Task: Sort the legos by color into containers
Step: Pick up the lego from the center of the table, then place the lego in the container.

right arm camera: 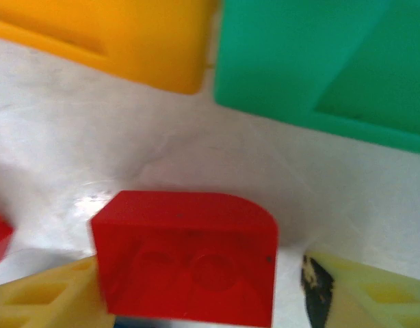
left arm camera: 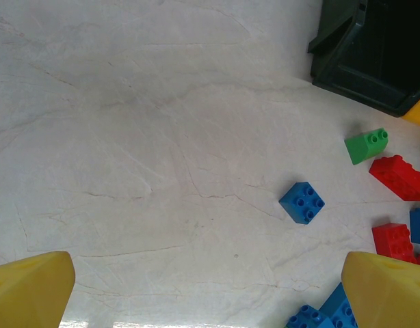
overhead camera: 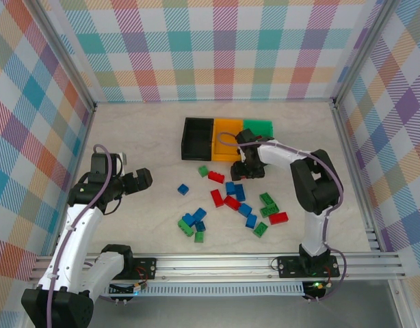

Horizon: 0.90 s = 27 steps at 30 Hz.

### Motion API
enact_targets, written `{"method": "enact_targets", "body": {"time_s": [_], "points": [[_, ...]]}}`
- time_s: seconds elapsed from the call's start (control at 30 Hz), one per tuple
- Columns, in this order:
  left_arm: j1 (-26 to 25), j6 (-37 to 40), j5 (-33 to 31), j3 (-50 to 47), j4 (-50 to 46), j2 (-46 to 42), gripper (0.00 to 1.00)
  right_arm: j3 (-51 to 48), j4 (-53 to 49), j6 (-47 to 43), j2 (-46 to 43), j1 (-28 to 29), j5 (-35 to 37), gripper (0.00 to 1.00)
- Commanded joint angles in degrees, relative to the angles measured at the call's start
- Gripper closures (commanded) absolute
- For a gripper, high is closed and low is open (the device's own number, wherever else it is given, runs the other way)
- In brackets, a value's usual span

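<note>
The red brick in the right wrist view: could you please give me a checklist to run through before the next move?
1. The red brick sits inside the right tool: ok.
2. Tool clamped on it: not ok; a gap shows beside one finger.
3. Brick lifted off the table: cannot tell.
4. Bin for red settled: cannot tell; there are the orange bin, the green bin and the black bin, none red.
5. The left tool open, with nothing between its fingers: ok.

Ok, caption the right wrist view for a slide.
Red brick framed by the open right gripper, orange bin and green bin just ahead.
</note>
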Motion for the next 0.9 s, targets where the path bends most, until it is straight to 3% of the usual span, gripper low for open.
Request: {"method": "enact_targets", "body": {"time_s": [0.0, 0.13, 0.5, 0.63, 0.87], "points": [[-0.21, 0.05, 0.21, -0.57, -0.39, -0.32, 0.00, 1.83, 0.09, 0.00, 1.34, 0.91, -1.13, 0.43], [-0.21, 0.10, -0.04, -0.62, -0.43, -0.21, 0.00, 1.68, 0.12, -0.42, 0.16, 0.91, -0.64, 0.61], [-0.23, 0.05, 0.03, -0.63, -0.26, -0.39, 0.00, 6.56, -2.72, -1.93, -8.76, -1.69, 1.91, 0.63], [-0.24, 0.19, 0.57, -0.62, -0.25, -0.13, 0.00, 11.25, -3.23, -2.37, -7.72, -6.12, 1.20, 0.59], [-0.31, 0.15, 0.61, -0.62, -0.25, -0.27, 0.00, 15.93, -5.54, -2.50, -4.15, -8.15, 2.50, 0.40]]}}
